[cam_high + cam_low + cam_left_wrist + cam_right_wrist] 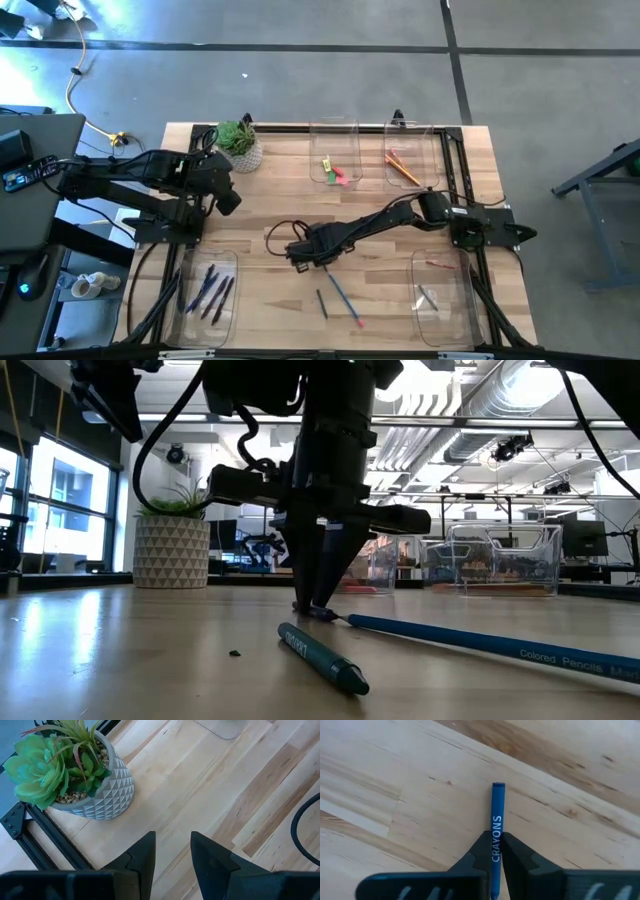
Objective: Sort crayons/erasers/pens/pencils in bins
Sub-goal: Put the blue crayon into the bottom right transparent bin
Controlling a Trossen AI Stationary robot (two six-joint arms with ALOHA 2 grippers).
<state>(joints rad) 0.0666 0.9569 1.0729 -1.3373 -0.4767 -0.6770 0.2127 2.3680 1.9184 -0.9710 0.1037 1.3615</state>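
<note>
My right gripper (300,258) reaches down to the middle of the table and is shut on a blue crayon (497,805) marked CRAYONS. A teal crayon (322,657) and a long blue colored pencil (480,645) lie on the wood just near of it. Erasers (336,173) sit in a far clear bin (312,150), and pencils (402,168) in the bin (432,140) to its right. Dark pens (212,292) fill the near left bin (232,258). My left gripper (172,855) hangs open above the table's left, beside the plant. My right gripper pinches the blue crayon's two long sides (496,832) between its two fingers (517,862). The fingers come from above, pointing down, and lie across the crayon. The crayon lies flat on the wood, one end (498,785) sticking out past the fingers.
A potted succulent (240,145) stands at the far left. A black cable (285,232) loops above the wood beside my right arm. The near right bin (416,320) holds a few sticks. Bare wood lies between the bins.
</note>
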